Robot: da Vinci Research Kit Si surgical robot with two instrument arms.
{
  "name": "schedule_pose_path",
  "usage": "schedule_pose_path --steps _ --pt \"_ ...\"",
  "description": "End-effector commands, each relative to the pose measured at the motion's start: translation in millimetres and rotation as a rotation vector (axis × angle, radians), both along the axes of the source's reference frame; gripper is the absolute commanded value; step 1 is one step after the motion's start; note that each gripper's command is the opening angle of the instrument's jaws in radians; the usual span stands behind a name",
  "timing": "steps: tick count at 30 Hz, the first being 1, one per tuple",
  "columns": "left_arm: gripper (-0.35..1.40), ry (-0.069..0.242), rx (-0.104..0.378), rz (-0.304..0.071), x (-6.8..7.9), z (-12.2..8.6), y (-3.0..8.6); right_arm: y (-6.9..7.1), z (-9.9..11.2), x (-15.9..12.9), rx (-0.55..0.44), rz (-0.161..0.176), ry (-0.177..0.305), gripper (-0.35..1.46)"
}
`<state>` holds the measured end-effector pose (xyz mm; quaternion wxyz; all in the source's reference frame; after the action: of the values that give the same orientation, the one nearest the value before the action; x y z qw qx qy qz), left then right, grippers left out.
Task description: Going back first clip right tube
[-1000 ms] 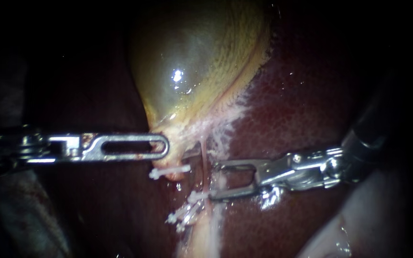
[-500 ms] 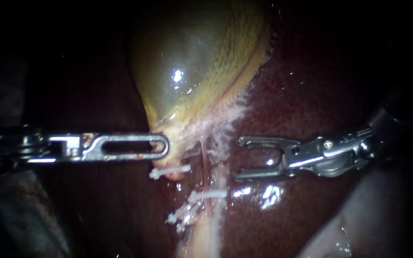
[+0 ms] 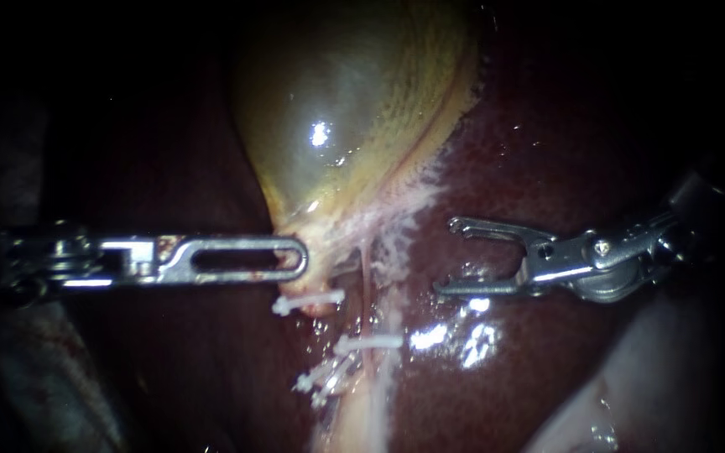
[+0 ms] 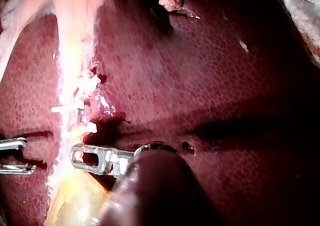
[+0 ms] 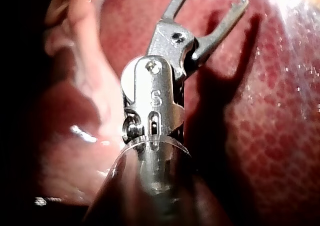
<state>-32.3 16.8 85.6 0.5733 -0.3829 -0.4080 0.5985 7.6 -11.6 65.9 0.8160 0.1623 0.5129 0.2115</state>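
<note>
With its jaws open and empty, the right instrument (image 3: 446,257) hangs over the liver (image 3: 547,168) near the right tube (image 3: 366,277), whose clip (image 3: 368,342) sits below the gallbladder (image 3: 346,109), so it should draw straight back along its shaft, tips clear of both.

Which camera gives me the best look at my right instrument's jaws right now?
Endoscope view: both jaws of the right instrument show whole, open and empty over the liver. Right wrist view shows them from behind, open. Left wrist view catches only their tips.
</note>
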Motion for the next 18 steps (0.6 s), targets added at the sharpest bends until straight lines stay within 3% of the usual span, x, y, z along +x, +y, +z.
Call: schedule_pose_path --steps 1,8,18 --pt "-0.35 0.004 -0.002 -0.003 -0.3 0.5 0.0 0.0 0.0 0.0 -0.001 -0.001 0.0 0.58" --pt "-0.35 0.011 -0.017 -0.01 -2.1 3.7 -0.3 0.0 0.0 0.1 -0.001 0.0 0.0 0.58" --pt "-0.35 0.014 -0.026 -0.014 -2.8 6.3 0.1 -0.1 0.2 0.3 -0.002 0.001 -0.001 0.58"
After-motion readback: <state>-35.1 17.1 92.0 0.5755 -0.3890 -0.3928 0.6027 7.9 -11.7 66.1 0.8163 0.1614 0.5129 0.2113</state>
